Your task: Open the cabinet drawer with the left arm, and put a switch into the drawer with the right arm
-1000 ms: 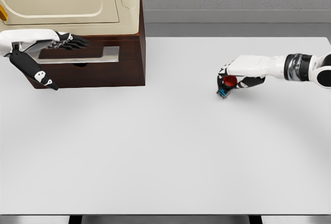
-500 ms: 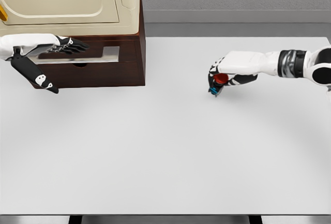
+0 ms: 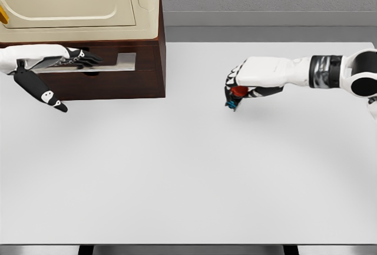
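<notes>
Head view, cabinet: a dark brown cabinet (image 3: pixel 118 84) stood at the 10 o'clock corner of the white counter (image 3: pixel 194 178); its left side was cut off by the frame edge.
Head view, on the cabinet: a cream appliance (image 3: pixel 76 2) sat on top, its upper part out of frame; a small yellow part showed at the far left edge, too cropped to identify.
Head view, drawer: the drawer front carried a pale metal handle (image 3: pixel 121 63); whether the drawer was pulled out at all could not be judged from this angle.
Head view, left hand: the left hand (image 3: pixel 73 58) entered from the left edge, black fingers (image 3: pixel 88 58) stretched flat toward 3 o'clock along the handle, thumb hanging toward 5 o'clock; the fingers were extended rather than curled, and whether they gripped the handle or merely lay against it was hidden.
Head view, right hand: the right hand (image 3: pixel 238 84) came in from 3 o'clock, its fingers curled closed around the switch.
Head view, switch: the switch (image 3: pixel 234 96), red with a small blue end pointing toward 7 o'clock, was mostly covered by the palm; it was held right of the cabinet and well apart from it, and whether it touched the counter was unclear.
Head view, right arm: its shoulder end was cut off at the right edge.
</notes>
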Action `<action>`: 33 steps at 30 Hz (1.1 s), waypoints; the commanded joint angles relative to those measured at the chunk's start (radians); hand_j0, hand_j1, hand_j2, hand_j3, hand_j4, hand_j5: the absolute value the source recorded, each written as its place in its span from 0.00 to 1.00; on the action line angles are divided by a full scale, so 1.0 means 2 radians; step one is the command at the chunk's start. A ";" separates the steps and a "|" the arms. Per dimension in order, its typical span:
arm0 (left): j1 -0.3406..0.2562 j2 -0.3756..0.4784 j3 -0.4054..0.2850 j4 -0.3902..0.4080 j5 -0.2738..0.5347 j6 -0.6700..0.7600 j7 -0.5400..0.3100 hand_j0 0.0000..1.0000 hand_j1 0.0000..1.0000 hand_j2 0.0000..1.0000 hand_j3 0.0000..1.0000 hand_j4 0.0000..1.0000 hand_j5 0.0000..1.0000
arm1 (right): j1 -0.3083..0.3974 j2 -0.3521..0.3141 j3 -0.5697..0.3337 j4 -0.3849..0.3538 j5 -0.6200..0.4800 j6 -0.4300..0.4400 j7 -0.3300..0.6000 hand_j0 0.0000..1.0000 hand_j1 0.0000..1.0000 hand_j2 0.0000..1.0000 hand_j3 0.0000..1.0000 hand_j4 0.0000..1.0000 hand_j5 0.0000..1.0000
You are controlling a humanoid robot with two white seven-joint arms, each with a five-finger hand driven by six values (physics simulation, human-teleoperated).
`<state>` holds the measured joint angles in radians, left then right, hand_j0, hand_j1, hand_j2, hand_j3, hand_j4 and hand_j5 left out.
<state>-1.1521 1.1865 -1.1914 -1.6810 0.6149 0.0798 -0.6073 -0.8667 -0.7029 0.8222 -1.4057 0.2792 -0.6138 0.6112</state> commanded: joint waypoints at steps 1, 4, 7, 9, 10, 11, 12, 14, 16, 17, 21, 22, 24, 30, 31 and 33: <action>0.000 0.000 -0.004 -0.005 0.004 0.001 -0.002 1.00 1.00 1.00 1.00 1.00 1.00 | 0.000 -0.001 0.000 -0.012 -0.003 0.001 0.000 0.49 0.49 0.49 0.49 0.49 0.49; 0.004 0.001 -0.006 -0.012 0.005 0.001 -0.002 1.00 1.00 1.00 1.00 1.00 1.00 | -0.001 -0.001 0.000 -0.022 -0.003 0.001 0.000 0.49 0.49 0.49 0.49 0.49 0.49; 0.008 0.003 -0.008 -0.019 0.005 0.002 -0.002 1.00 1.00 1.00 1.00 1.00 1.00 | -0.003 0.000 -0.001 -0.022 -0.003 0.001 0.000 0.49 0.49 0.49 0.49 0.49 0.49; 0.010 0.006 -0.009 -0.022 0.005 0.002 -0.002 1.00 1.00 1.00 1.00 1.00 1.00 | -0.005 0.000 -0.001 -0.032 -0.003 0.001 0.000 0.49 0.49 0.49 0.49 0.49 0.49; 0.010 0.009 -0.009 -0.023 0.005 0.002 -0.002 1.00 1.00 1.00 1.00 1.00 1.00 | -0.007 0.000 -0.001 -0.036 -0.003 0.001 0.000 0.49 0.49 0.49 0.49 0.49 0.49; 0.010 0.013 -0.009 -0.026 0.005 0.002 -0.002 1.00 1.00 1.00 1.00 1.00 1.00 | -0.008 0.000 -0.002 -0.037 -0.003 0.001 0.000 0.49 0.49 0.49 0.49 0.49 0.49; 0.011 0.014 -0.009 -0.028 0.005 0.002 -0.002 1.00 1.00 1.00 1.00 1.00 1.00 | -0.008 0.000 -0.002 -0.042 -0.003 0.001 0.000 0.49 0.49 0.49 0.49 0.49 0.49; 0.011 0.016 -0.009 -0.028 0.005 0.002 -0.002 1.00 1.00 1.00 1.00 1.00 1.00 | -0.011 -0.001 -0.001 -0.053 -0.003 0.001 0.000 0.49 0.49 0.49 0.49 0.49 0.49; 0.011 0.016 -0.009 -0.028 0.005 0.002 -0.002 1.00 1.00 1.00 1.00 1.00 1.00 | -0.015 0.000 -0.001 -0.054 -0.004 0.001 0.000 0.49 0.49 0.49 0.49 0.49 0.49; 0.012 0.017 -0.009 -0.028 0.005 0.003 -0.002 1.00 1.00 1.00 1.00 1.00 1.00 | -0.016 0.001 -0.001 -0.055 -0.004 0.001 0.000 0.49 0.49 0.49 0.49 0.49 0.49; 0.018 0.026 -0.009 -0.032 0.005 0.003 -0.002 1.00 1.00 1.00 1.00 1.00 1.00 | -0.024 0.002 0.001 -0.060 -0.005 0.001 0.000 0.49 0.49 0.49 0.49 0.49 0.49; 0.018 0.027 -0.009 -0.034 0.005 0.003 -0.002 1.00 1.00 1.00 1.00 1.00 1.00 | -0.025 0.002 0.001 -0.062 -0.005 0.001 0.000 0.49 0.49 0.49 0.49 0.49 0.49; 0.018 0.030 -0.009 -0.035 0.005 0.003 -0.002 1.00 1.00 1.00 1.00 1.00 1.00 | -0.028 0.002 0.000 -0.070 -0.005 0.001 0.000 0.49 0.49 0.49 0.49 0.49 0.49; 0.018 0.030 -0.009 -0.035 0.005 0.002 -0.002 1.00 1.00 1.00 1.00 1.00 1.00 | -0.036 0.005 0.001 -0.077 -0.005 0.001 0.000 0.50 0.50 0.50 0.50 0.50 0.50; 0.018 0.030 -0.009 -0.036 0.005 0.002 -0.002 1.00 1.00 1.00 1.00 1.00 1.00 | -0.038 0.005 0.000 -0.077 -0.005 0.001 0.000 0.49 0.49 0.49 0.49 0.49 0.49; 0.018 0.030 -0.009 -0.038 0.006 0.002 -0.002 1.00 1.00 1.00 1.00 1.00 1.00 | -0.040 0.006 0.000 -0.077 -0.005 0.001 0.000 0.50 0.50 0.50 0.50 0.50 0.50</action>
<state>-1.1137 1.2453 -1.1991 -1.7587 0.6748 0.0841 -0.6099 -0.9526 -0.6926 0.8237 -1.5584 0.2740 -0.6137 0.6113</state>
